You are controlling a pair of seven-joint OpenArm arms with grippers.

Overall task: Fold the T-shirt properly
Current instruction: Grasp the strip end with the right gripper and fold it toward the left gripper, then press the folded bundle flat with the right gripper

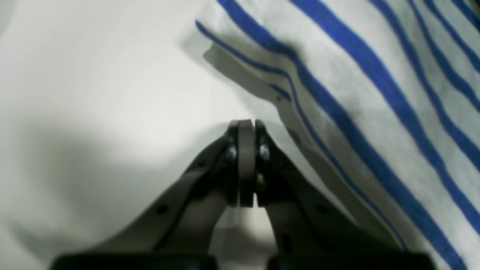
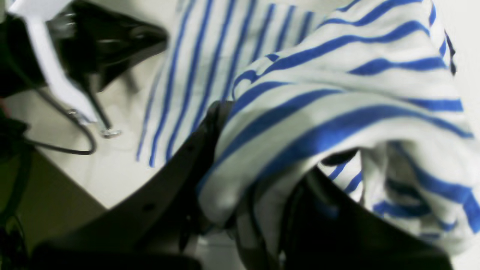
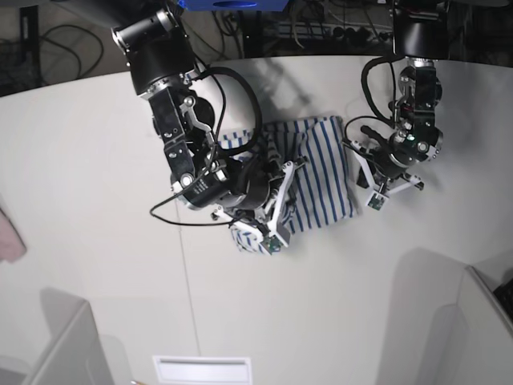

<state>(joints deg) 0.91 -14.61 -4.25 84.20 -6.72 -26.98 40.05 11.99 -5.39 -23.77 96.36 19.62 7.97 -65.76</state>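
Note:
The T-shirt [image 3: 321,172], white with blue stripes, lies partly folded in the middle of the white table [image 3: 96,160]. My right gripper [image 2: 277,131] is shut on a bunched fold of the T-shirt [image 2: 337,86], which is lifted and drapes over its fingers [image 2: 180,157]. In the base view the right gripper [image 3: 264,176] sits at the shirt's left side. My left gripper [image 1: 246,123] is shut with nothing in it, just beside the hem of the T-shirt [image 1: 375,93]. In the base view the left gripper [image 3: 357,147] is at the shirt's right edge.
A pink cloth [image 3: 10,237] lies at the table's far left edge. Grey partitions [image 3: 56,353] stand at the front corners, and a white slot [image 3: 202,369] sits at the front edge. Cables and equipment [image 3: 321,24] run behind the table. The left arm [image 2: 93,37] shows in the right wrist view.

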